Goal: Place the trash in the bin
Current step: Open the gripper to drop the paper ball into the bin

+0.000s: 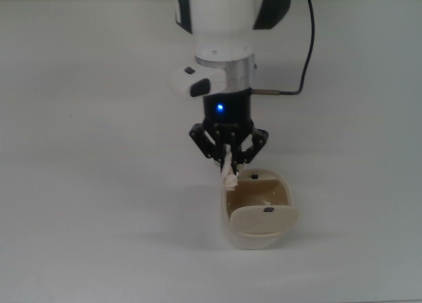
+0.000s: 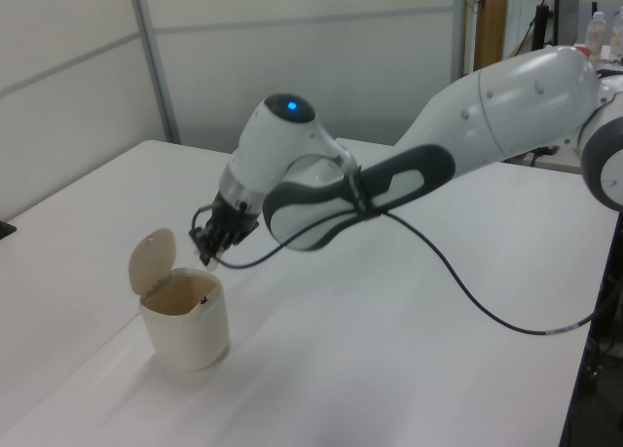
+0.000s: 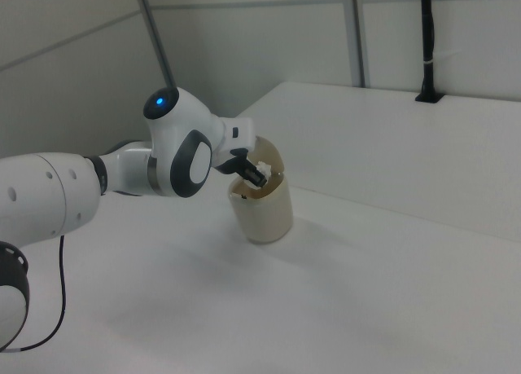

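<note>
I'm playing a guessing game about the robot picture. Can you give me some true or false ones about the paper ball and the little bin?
1. The gripper holds the trash. True.
2. The trash lies at the bottom of the bin. False: it hangs over the bin's rim, held in the gripper.
3. The bin's lid is open. True.
4. The bin has tipped over. False: it stands upright on the table.
5. Two bins stand on the table. False: only one.
</note>
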You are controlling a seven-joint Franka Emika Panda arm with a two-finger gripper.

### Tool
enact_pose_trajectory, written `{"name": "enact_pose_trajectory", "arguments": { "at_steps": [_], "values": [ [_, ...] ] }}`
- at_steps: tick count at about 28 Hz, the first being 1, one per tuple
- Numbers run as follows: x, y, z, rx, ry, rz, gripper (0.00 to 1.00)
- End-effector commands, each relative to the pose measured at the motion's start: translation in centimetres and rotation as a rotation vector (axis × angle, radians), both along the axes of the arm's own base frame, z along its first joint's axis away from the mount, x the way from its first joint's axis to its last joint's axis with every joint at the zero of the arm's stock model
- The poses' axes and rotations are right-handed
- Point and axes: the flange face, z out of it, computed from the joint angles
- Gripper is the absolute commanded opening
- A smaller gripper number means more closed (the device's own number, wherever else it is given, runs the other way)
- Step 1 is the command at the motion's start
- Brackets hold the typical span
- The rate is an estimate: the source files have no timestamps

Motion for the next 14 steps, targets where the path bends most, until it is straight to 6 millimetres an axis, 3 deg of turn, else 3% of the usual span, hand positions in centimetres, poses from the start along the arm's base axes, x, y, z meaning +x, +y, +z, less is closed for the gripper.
{"name": "enact_pose_trajectory", "arguments": {
  "at_steps": [1,2,3,4,14],
  "values": [
    [1.38,1.92,-0.68,0.007,-0.026,-0.048,0.3],
    [1.51,1.98,-1.21,0.006,-0.021,-0.054,0.55],
    [1.64,2.0,-1.42,0.009,-0.02,-0.062,0.86],
    [1.69,1.93,-1.46,0.009,-0.021,-0.07,1.0],
    [1.66,1.77,-0.97,-0.01,-0.028,-0.07,1.0]
  ]
}}
